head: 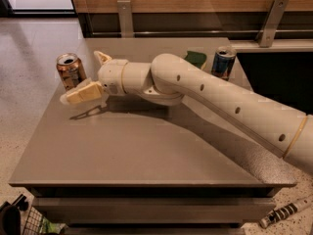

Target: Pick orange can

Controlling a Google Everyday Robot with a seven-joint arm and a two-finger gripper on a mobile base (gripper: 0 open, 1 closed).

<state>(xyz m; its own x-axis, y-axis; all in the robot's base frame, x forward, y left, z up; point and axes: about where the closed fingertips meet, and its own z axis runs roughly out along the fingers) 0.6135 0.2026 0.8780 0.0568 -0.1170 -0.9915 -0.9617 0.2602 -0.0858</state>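
Wire basket [30,223] on the floor below the tabletop's near-left corner, contents not clear. Table [146,151] is a plain grey-brown slab.

Orange can [69,71] stands upright by the far-left corner, close to the left edge, opened top facing up.

Gripper [83,76] is right at the can, low over the tabletop, pointing toward the left edge. Fingers are spread apart, not closed on anything. Near finger [83,93] lies across the front of the can's base from where I stand. Far finger [101,58] sticks up just right of the can, on its far side. Can sits roughly in the mouth of the gap. Can't tell if either finger touches it.

White arm [215,99] runs from the gripper diagonally across the table and goes out past the near-right corner.

Green item [196,58] lies near the far edge, partly hidden behind the arm. Can't tell what it is.

Blue-and-silver can [223,62] stands upright near the far-right corner, well apart from the gripper.

Striped black-and-white tool [286,212] on the floor off the near-right corner.
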